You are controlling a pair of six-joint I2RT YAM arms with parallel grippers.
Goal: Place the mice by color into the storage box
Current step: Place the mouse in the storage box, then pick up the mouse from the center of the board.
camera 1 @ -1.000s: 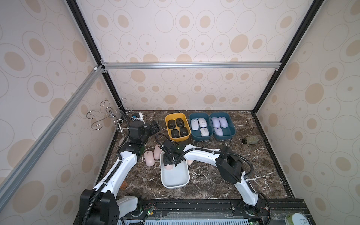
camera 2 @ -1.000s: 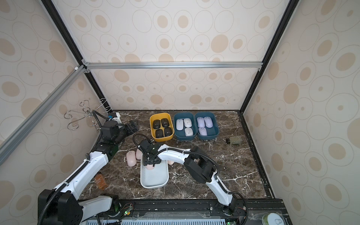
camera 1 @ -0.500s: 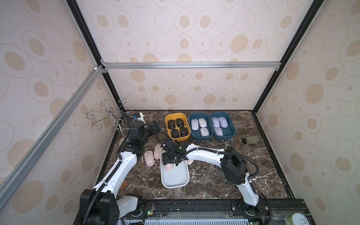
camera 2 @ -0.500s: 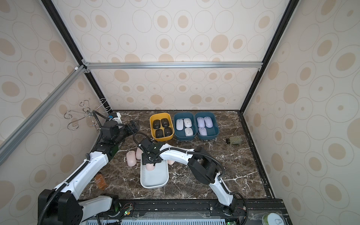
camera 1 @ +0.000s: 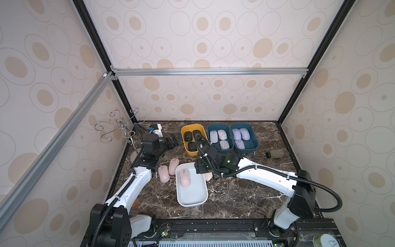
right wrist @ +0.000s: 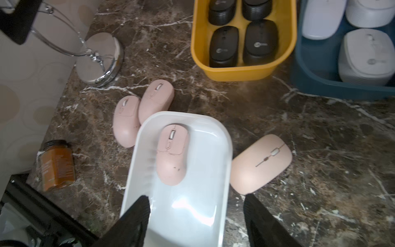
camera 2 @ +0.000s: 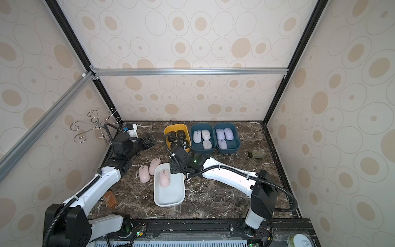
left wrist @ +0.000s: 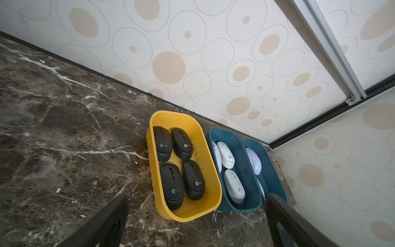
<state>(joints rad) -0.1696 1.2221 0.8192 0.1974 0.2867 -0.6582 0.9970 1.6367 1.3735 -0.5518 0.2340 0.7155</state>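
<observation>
Four pale pink mice belong in the white tray (right wrist: 192, 216), and only one sits there now: the first pink mouse (right wrist: 172, 154) lies lengthwise in the tray's far half, upper part of the tray in both top views. Left of the tray on the worktop (camera 1: 230, 196), the second pink mouse (camera 1: 164, 174) and the third pink mouse (camera 1: 173, 166) lie side by side, touching each other. Whether the third also touches the rim cannot be told. The fourth pink mouse (right wrist: 261, 163) rests just beside the tray's right rim, its long axis slanted across the tray's. I judge it the likely next pick, since it lies just to one side of the right gripper (right wrist: 195, 198), which hangs above the tray with its jaws spread and nothing between them. The left gripper (left wrist: 197, 196) is also wide apart and empty, raised near the yellow box (left wrist: 186, 213) of black mice (left wrist: 172, 186), and that arm is nearer the left-hand pair. In both top views the right gripper covers most of the fourth mouse, and its cable crosses the yellow box. The blue boxes (camera 1: 245, 151) at upper centre hold the white and lavender mice.
</observation>
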